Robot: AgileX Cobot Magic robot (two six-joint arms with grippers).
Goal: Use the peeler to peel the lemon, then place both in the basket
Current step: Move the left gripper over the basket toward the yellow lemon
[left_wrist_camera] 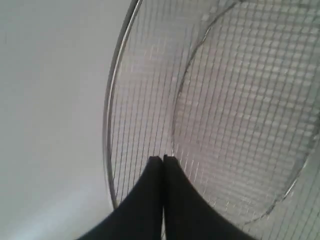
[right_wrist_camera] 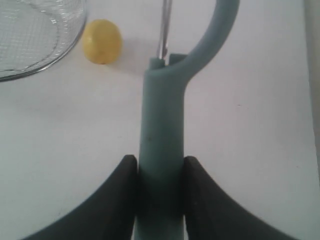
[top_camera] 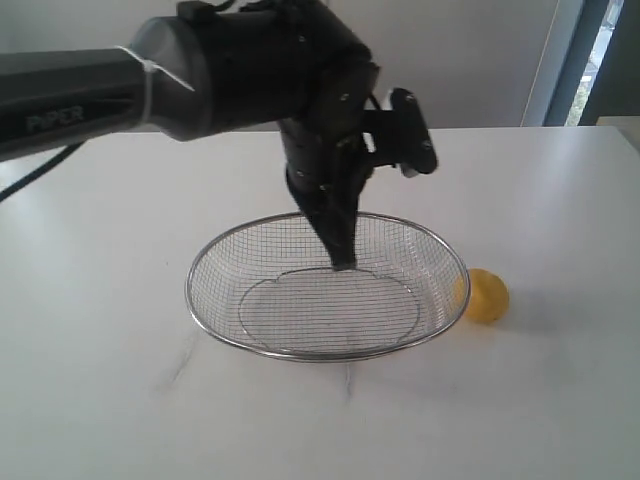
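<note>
The wire-mesh basket [top_camera: 215, 258] sits mid-table with nothing in it. My left gripper [top_camera: 344, 262] hangs over its inside, near the far rim, fingers pressed together and holding nothing; the left wrist view shows the shut tips [left_wrist_camera: 163, 159] above the basket mesh [left_wrist_camera: 240, 100]. The yellow lemon [top_camera: 486, 296] rests on the table just outside the basket's right rim, also seen as the lemon [right_wrist_camera: 102, 41] beside the basket [right_wrist_camera: 30, 45]. My right gripper [right_wrist_camera: 160, 162] is shut on the teal peeler [right_wrist_camera: 165, 125], handle between the fingers, head pointing away. The right arm is outside the exterior view.
A white table [top_camera: 100, 400] carries everything. The left arm [top_camera: 200, 70] reaches in from the left above the basket. A window frame [top_camera: 575, 60] stands at the back right beyond the table's far edge.
</note>
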